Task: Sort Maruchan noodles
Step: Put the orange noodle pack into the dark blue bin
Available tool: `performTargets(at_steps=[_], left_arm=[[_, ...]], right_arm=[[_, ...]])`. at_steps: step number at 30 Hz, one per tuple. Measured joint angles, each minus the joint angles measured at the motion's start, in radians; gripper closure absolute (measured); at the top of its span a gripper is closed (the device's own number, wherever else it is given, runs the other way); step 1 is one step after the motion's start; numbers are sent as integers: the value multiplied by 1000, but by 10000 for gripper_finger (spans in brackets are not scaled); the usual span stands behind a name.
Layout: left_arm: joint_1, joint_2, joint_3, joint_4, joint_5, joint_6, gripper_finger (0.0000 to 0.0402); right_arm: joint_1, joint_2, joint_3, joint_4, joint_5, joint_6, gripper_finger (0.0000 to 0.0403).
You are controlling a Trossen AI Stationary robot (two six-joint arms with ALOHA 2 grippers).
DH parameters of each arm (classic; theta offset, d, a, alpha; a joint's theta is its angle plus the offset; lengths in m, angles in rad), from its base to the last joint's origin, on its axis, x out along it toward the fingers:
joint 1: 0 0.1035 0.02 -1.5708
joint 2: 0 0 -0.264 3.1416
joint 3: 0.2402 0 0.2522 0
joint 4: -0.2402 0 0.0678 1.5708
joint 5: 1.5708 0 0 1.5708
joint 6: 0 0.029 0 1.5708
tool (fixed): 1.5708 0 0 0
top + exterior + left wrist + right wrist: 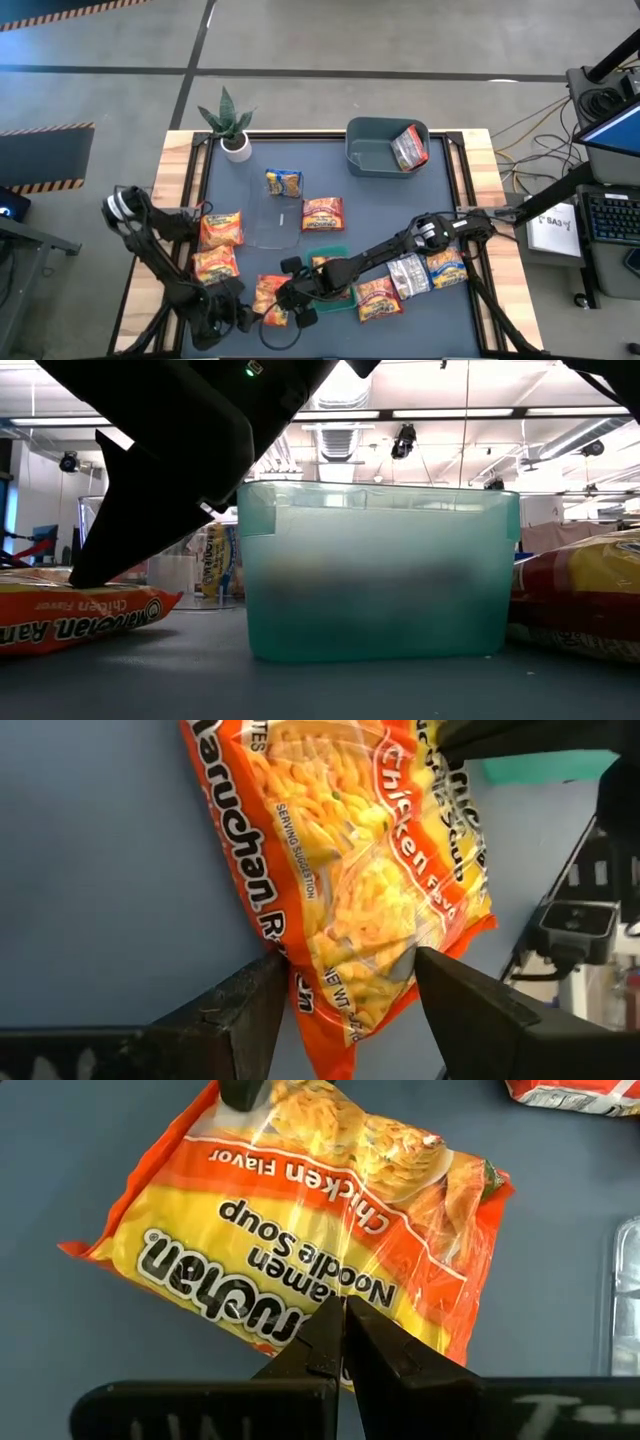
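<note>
An orange-and-yellow Maruchan packet (270, 298) lies flat on the dark mat near the table's front edge. My left gripper (345, 980) is open, and its two fingers stand on either side of one short end of this packet. It reaches in from the front left (255, 316). My right gripper (343, 1315) is shut, and its tips sit on the same packet (300, 1220). It reaches across from the table's right (292, 294). In the low view a dark gripper tip (85, 575) meets the packet's top (70, 618). My left gripper has its two fingers at one short end of the packet; whether they touch it I cannot tell. My right gripper presses its shut fingertips down on the packet's printed top face near one long edge (335, 1285). It slants down from the table's right. The packet lies flat on the mat.
More packets lie around: two orange ones (220, 245) at the left, a blue-yellow one (283, 182), a red one (323, 213), and orange, silver and blue-yellow ones (410, 280) at the right. A green tray (328, 250), a clear tub (272, 222), a grey-blue bin (380, 150) and a plant (232, 125) stand farther back.
</note>
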Motion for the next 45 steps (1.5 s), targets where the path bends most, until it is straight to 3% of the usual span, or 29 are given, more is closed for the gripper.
performTargets(at_steps=[5, 15, 26, 40, 45], left_arm=[[-1, 24, 0, 11, -37, -11, 205], [-1, 22, 16, -7, -34, -2, 293], [-1, 15, 75, -44, -24, 71, 300], [-8, 11, 377, -542, 23, 175, 300], [0, 11, 502, -775, -33, 237, 300]], right_arm=[[0, 1, 0, -2, 1, 1, 394], [0, 1, 1, 0, 5, 5, 394], [0, -74, 1, -17, 3, 44, 374], [-2, -249, -16, -208, 6, 82, 252], [-2, -396, -153, -187, 7, 85, 241]])
